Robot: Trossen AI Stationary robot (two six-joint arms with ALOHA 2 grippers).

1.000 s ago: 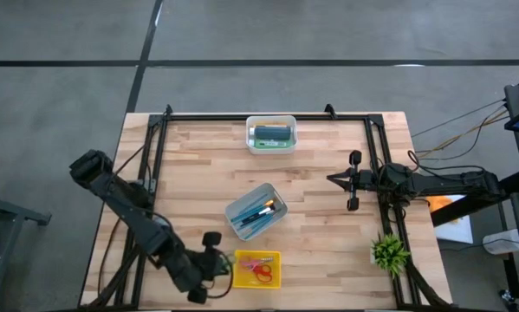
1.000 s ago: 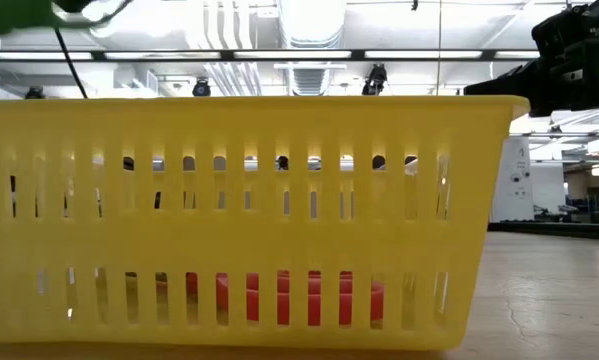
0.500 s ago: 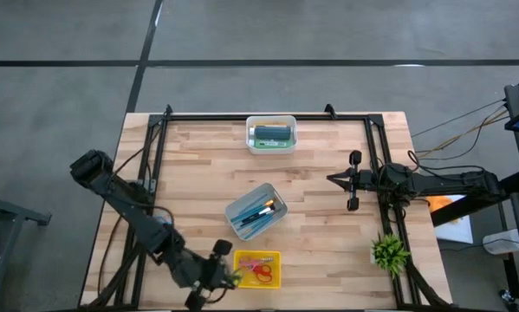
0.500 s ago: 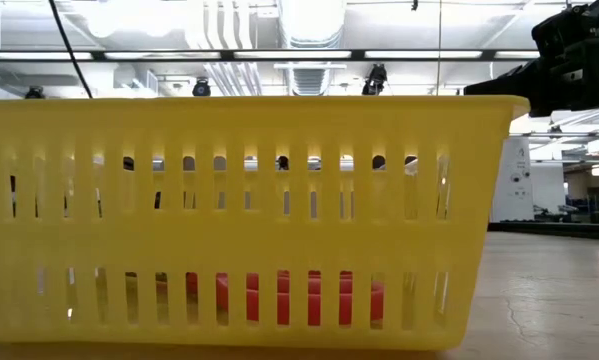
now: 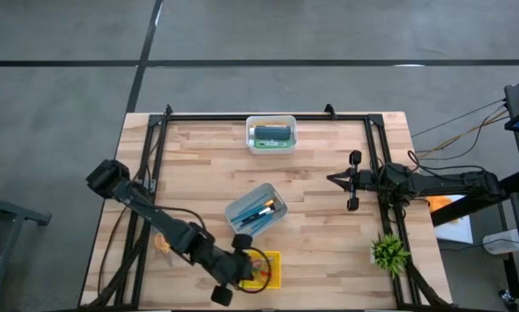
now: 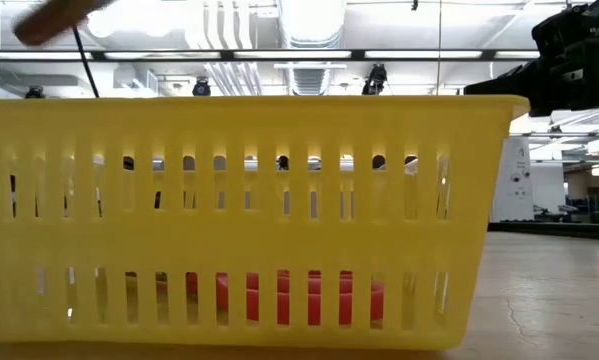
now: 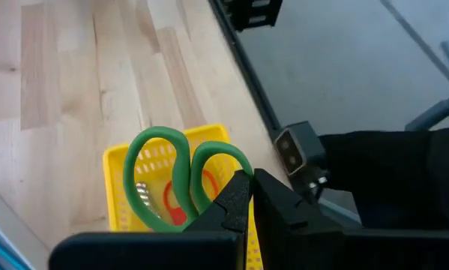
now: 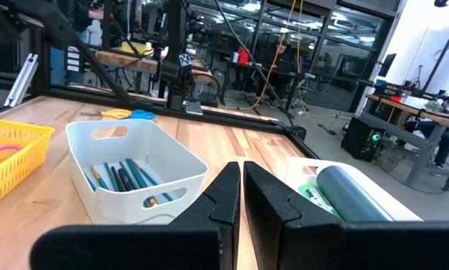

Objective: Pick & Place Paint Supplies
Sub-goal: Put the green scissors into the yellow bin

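Notably, the left gripper [image 5: 242,264] hung over the yellow basket [image 5: 274,276] at the desk [image 5: 198,165] edge nearest the robot, its fingers pinched almost together on green-handled scissors [image 7: 181,176]. Red-handled scissors [image 7: 181,206] already lay inside that basket. The hold appeared to sit by the loops alone, so a slip or swing could, in my judgement, drop the scissors across the basket rim or onto bare wood. A release while off-centre would cause the same fault. The basket looked light; a nudge from the gripper could shift it toward the desk edge.

The right gripper [image 5: 347,181] waited with fingers fully closed and empty, well to the right of the grey bin [image 5: 256,211], clear of any work.

The brushes [image 5: 257,214], blue-handled with at least one orange-brown, lay bundled inside the grey bin, just beyond the yellow basket toward the desk centre. Farther on, at the far edge of the desk, the white bin [image 5: 271,135] held a dark blue tube [image 8: 350,193] with green showing beside it; a yellow tube could not be confirmed. A green spiky plant [image 5: 389,252] stood well to the right of the basket.
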